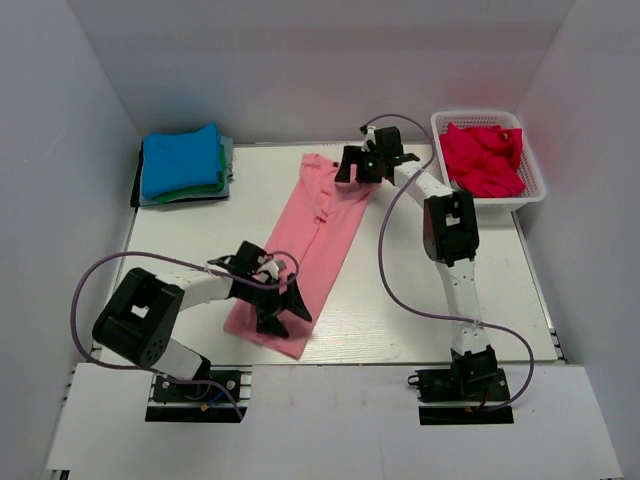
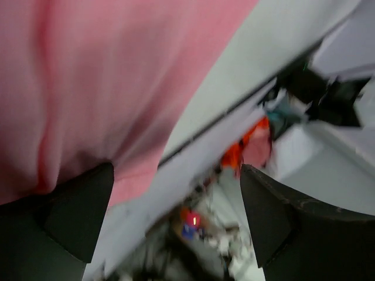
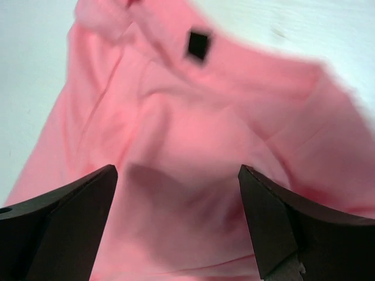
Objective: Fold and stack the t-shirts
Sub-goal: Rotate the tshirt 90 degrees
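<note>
The white lattice basket holds one crumpled crimson t-shirt.

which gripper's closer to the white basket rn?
Right. The right gripper hovers at the pink t-shirt's collar end, just left of the basket. The left gripper is at the shirt's near hem.

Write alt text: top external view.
Salmon pink cotton t-shirt laid out long, open left gripper at its near end, open right gripper at the far. Folded blue and green tees left; crimson tee in white lattice basket right.
</note>
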Robot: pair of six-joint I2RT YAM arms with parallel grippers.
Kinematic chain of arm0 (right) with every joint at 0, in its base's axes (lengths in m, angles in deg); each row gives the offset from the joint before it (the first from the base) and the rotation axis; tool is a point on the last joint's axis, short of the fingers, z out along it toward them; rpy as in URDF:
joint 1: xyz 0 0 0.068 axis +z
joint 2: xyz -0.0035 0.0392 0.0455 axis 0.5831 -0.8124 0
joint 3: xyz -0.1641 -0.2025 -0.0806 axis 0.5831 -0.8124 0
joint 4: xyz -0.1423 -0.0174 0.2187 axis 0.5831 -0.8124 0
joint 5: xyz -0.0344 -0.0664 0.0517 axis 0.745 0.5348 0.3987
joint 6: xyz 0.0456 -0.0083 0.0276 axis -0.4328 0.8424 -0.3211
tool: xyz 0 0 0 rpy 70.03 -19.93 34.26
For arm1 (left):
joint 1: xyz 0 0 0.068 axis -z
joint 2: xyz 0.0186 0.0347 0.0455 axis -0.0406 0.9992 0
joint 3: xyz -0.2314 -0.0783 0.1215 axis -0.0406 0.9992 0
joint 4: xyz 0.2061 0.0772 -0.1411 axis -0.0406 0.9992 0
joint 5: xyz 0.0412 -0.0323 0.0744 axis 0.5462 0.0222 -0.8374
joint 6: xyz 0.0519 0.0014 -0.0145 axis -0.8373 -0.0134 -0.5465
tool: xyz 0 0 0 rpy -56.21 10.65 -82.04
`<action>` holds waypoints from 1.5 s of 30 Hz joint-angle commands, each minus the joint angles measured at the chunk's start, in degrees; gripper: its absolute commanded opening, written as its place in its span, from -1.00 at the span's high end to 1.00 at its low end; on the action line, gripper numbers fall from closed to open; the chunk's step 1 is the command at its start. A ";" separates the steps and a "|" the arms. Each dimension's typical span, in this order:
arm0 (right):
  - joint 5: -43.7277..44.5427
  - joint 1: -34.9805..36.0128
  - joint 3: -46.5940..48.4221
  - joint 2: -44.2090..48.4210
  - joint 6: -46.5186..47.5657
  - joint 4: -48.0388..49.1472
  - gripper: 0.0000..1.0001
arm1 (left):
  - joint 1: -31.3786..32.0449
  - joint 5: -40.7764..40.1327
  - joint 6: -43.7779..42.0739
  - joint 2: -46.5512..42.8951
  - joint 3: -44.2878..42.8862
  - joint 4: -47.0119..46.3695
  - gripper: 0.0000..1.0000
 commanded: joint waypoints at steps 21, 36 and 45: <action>7.43 11.35 -12.54 19.71 3.24 -10.86 -0.81 | 16.29 -45.93 -0.65 -17.32 -21.60 20.91 -0.99; 11.68 17.34 -29.27 19.49 -9.36 -9.97 -0.81 | 15.68 -62.99 10.36 -32.99 -10.25 24.79 -0.99; 15.88 10.14 -22.07 12.89 -7.42 -14.36 -0.81 | 15.68 -62.99 9.66 -30.61 -10.25 23.22 -0.99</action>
